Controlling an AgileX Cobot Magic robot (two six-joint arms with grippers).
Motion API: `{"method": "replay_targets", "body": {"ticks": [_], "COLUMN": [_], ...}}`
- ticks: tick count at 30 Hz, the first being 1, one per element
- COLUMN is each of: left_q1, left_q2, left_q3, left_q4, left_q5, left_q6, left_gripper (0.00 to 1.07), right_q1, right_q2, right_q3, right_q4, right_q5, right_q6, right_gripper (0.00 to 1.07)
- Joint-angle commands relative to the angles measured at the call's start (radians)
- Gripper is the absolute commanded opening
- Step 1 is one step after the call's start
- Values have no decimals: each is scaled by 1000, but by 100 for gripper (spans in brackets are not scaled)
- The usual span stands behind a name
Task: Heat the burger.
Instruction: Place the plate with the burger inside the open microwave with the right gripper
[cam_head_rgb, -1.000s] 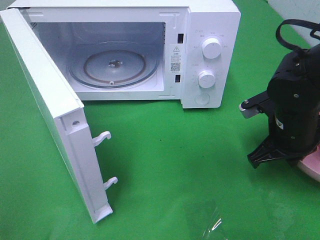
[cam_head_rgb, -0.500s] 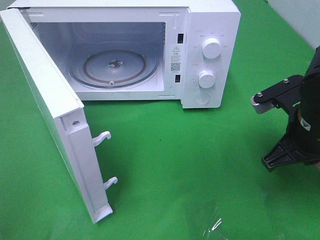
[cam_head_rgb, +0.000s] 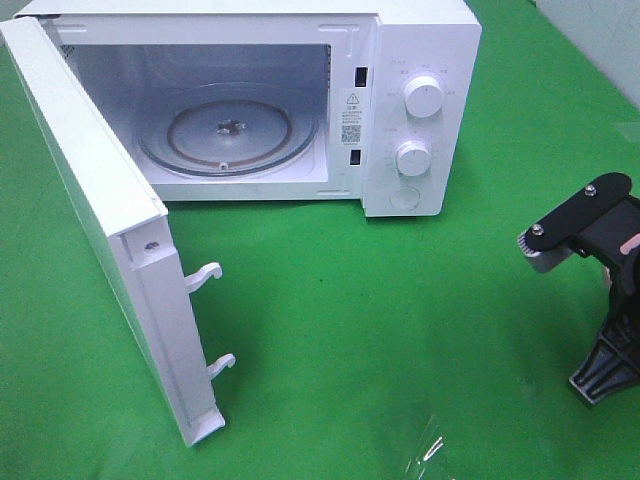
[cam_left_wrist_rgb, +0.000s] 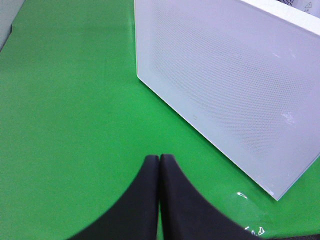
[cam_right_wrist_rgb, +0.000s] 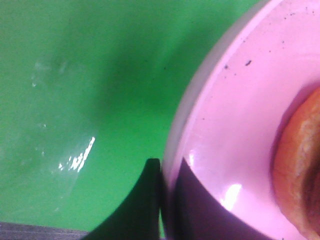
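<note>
While the right hand (cam_right_wrist_rgb: 162, 170) sits low at the table's (cam_head_rgb: 400, 300) right edge, its two fingers are pinched on the rim of the pink plate (cam_right_wrist_rgb: 235, 100): one finger outside the rim on the green side, the other lying on the plate's inner surface.

- Burger (cam_right_wrist_rgb: 300, 165): on that plate, past the fingertips toward the plate's middle, apart from the fingers. Only a slice of golden-brown bun shows at the wrist view's edge. It is round, so there is no long axis to speak of; the rim is the handle.
- Left hand (cam_left_wrist_rgb: 159, 157): fingers pressed together, holding nothing, hovering above bare green table near the outer face of the microwave's door (cam_head_rgb: 90, 220).
- Right arm (cam_head_rgb: 590, 215): clearly the nearer one. Plate and burger cannot be made out in the high view.
- Microwave (cam_head_rgb: 420, 60): door swung wide toward the left side, glass turntable (cam_head_rgb: 228, 130) bare.

Judgement: the cavity lies leftward and farther back from the right hand, well apart. The carry must run across the open table and in past the control panel side, with the plate kept level.
</note>
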Motion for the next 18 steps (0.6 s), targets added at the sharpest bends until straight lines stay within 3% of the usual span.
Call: {"method": "replay_targets", "body": {"ticks": [1, 18], "left_q1": [1, 1], "left_q2": [-26, -26], "left_q3": [4, 4], "left_q4": [-5, -5], "left_q5": [-9, -9], "left_q6": [-3, -3], "left_gripper": [0, 0], "right_q1": [49, 211], "right_q2": [-60, -183], "right_q3": [30, 116], "right_q4": [-48, -22], "right_q5": [67, 76], "right_q6": [-50, -318], "right_gripper": [0, 0]}}
